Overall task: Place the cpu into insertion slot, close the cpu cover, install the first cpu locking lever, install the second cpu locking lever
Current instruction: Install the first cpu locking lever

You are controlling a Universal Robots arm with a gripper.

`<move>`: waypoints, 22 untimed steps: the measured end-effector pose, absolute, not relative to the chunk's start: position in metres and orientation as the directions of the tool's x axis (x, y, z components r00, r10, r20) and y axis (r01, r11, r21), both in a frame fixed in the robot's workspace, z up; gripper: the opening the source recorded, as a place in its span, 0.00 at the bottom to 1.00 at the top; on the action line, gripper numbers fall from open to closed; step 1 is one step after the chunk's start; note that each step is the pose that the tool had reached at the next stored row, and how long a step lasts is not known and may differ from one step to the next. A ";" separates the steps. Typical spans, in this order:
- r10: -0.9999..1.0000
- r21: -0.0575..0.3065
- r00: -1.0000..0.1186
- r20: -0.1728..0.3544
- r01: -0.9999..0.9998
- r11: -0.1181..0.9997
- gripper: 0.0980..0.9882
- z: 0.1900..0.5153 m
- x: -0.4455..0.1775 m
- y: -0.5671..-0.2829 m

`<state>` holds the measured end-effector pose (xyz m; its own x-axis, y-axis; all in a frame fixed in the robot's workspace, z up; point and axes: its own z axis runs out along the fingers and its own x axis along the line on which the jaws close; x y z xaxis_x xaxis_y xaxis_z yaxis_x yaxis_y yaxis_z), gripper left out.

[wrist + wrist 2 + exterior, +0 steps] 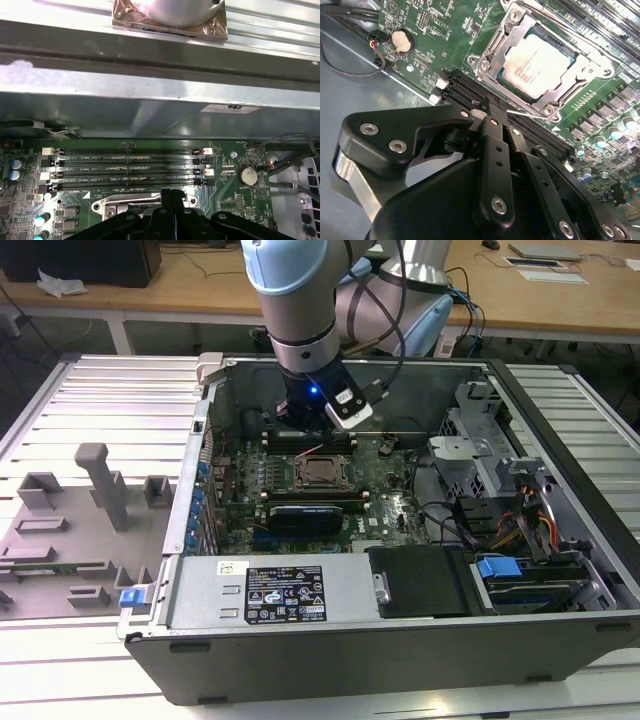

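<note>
Case [400, 640] lies open on the slatted surface [100, 390]. In the exterior view the arm [295, 300] reaches in from 12 o'clock. The board [390, 505] covers the case floor, with the drive cage [480, 430] at its 3 o'clock.

Slot [322, 472] sits near the board's centre. The hand [492, 111] hangs on the slot's 12 o'clock side, over the memory slots [130, 165]. Contact with the board: cannot tell.

Cover [507, 42] is down flat on the slot. Cpu [537, 65] is seated inside, its pale top showing through the cover's window and square to the rim.

Hand state: fingers pressed together with nothing between them, so narrow and empty.

Judgement: chip placed and cover shut, so lever work is the step in hand. One lever can be told apart from the rim, slanting up toward the fingertips, so it is not latched.

Notes for doing it well:
- Use the joined fingers as one blunt pusher.
- Bear on the lever's free end, never on the cover or cpu.
- Press down first, then sideways under the hook.
- Go slowly, since the memory slot clips stand just beside the path.
- Back off if the cover lifts at any corner.
</note>
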<state>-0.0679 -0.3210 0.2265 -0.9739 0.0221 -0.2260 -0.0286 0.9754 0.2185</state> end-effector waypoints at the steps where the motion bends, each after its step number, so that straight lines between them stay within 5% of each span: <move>1: 0.025 0.217 -0.974 -0.226 -0.026 0.976 0.01 0.226 -0.068 -0.320; 22: 0.126 0.206 -0.966 -0.227 0.079 0.975 0.01 0.217 -0.068 -0.307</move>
<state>-0.0679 -0.3074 0.2170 -0.9657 0.1264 -0.2269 0.0793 0.9754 0.2056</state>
